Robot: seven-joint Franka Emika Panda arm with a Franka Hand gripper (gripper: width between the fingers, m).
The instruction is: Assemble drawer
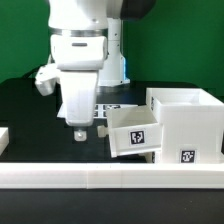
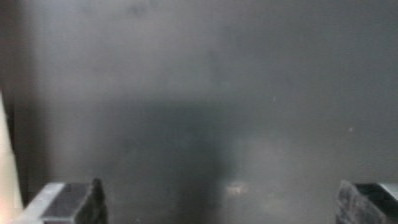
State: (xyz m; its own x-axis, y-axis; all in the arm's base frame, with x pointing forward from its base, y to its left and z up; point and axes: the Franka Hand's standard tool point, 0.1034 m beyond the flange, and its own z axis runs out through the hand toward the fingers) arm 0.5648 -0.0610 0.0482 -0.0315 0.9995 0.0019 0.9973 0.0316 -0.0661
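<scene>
The drawer's cube housing (image 1: 185,125) stands toward the desk's (image 1: 30,110) near edge on the exterior view's right, open face upward. A small tray (image 1: 133,130) leans tilted against its side, half slotted in; its hollow looks empty. The second tray is partly visible, slotted into the housing below the tilted one. The tray lies just beside the jaws (image 1: 88,132), on their exterior-view right. The jaws hang wide apart over bare desk, holding nothing. Behind them lies the marker board (image 1: 113,108). A white border wall (image 1: 110,177) lines the near edge.

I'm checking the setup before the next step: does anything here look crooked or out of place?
Yes: the small tray sits tilted against the cube housing, not squarely inside it. The gripper hangs open and empty beside it.
</scene>
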